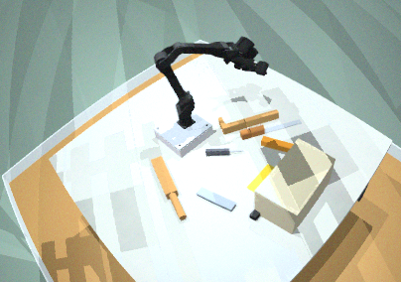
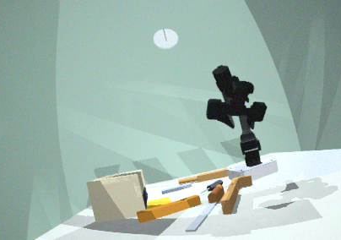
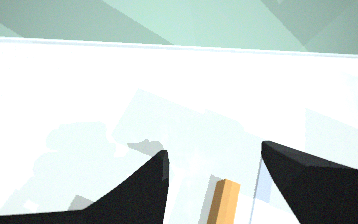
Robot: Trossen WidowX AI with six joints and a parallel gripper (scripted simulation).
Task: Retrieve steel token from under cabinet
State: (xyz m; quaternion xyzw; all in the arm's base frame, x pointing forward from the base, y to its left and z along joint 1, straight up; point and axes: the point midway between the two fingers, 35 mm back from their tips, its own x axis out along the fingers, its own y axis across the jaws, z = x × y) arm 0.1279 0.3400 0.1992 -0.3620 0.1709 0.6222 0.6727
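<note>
My gripper (image 1: 261, 69) (image 2: 242, 127) (image 3: 214, 152) is open and empty, high above the table. The beige cabinet (image 1: 276, 213) (image 2: 111, 200) stands beside a yellow marked area (image 1: 259, 178) (image 2: 159, 201). The token cannot be made out; the vent slots are not visible. A wooden L-shaped stick (image 1: 258, 120) (image 2: 230, 198) (image 3: 225, 202) lies below the gripper. Beside it lies a tool with a brown-orange handle (image 1: 252, 132) (image 2: 216, 193) and a long thin pale blade (image 1: 284, 127) (image 2: 200, 218) (image 3: 264, 184).
An orange block (image 1: 277, 144) (image 2: 169, 209) lies near the cabinet. A dark-handled tool (image 1: 217, 152) (image 2: 215, 184) lies near the arm's base. A wooden paddle (image 1: 163, 175) (image 2: 210, 175) and a grey-blue bar (image 1: 216, 199) (image 2: 176, 189) lie farther off. A small black block (image 1: 254, 214) is by a cabinet corner.
</note>
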